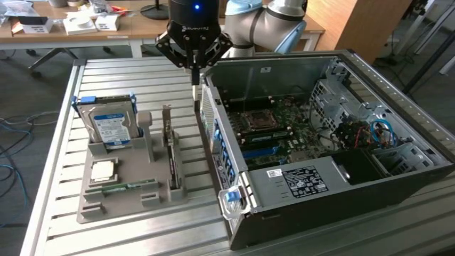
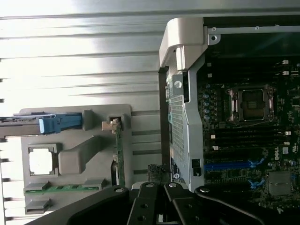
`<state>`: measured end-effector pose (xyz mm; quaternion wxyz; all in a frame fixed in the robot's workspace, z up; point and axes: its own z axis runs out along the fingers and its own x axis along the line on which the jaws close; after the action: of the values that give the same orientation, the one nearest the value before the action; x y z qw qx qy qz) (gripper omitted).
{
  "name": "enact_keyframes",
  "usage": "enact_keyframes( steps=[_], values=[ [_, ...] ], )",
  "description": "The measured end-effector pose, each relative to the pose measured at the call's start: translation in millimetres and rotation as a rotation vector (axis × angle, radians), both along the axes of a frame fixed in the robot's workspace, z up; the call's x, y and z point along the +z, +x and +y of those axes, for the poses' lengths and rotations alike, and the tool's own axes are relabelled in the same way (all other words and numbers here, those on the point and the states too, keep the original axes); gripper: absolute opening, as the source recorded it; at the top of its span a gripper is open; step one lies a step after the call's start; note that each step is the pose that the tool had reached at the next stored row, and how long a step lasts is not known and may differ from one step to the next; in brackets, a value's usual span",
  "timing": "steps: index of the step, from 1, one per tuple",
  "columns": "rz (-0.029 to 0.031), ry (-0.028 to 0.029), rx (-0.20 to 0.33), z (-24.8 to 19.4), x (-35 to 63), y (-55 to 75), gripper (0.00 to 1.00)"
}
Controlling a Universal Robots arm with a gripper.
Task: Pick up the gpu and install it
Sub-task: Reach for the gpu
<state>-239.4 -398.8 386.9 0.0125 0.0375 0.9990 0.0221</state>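
Exterior view: tool [image 1: 194, 88] pinched together and empty, hanging over the narrow strip of tabletop [image 1: 128, 74] between grey tray [image 1: 92, 210] and open computer case [image 1: 284, 69], close to the case's edge. Gpu [image 1: 170, 154] stands on edge in a tray slot, near the hard drive [image 1: 106, 125].

Wrist view: gpu edge-up in the tray, apart from the case.

I stand in an office-like robotics lab: a slatted metal bench [image 1: 128, 234] bears an opened computer tower [image 1: 334, 218], cluttered wooden desks [image 1: 142, 26] stand far behind, cables [image 1: 10, 125] trail on the carpet [image 1: 42, 80].
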Motion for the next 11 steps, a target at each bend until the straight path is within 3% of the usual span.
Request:
enact_keyframes(
  steps=[11],
  values=[
    [0.0000,0.0000,0.000,0.0,-0.7,-16.3,0.11]
  ],
)
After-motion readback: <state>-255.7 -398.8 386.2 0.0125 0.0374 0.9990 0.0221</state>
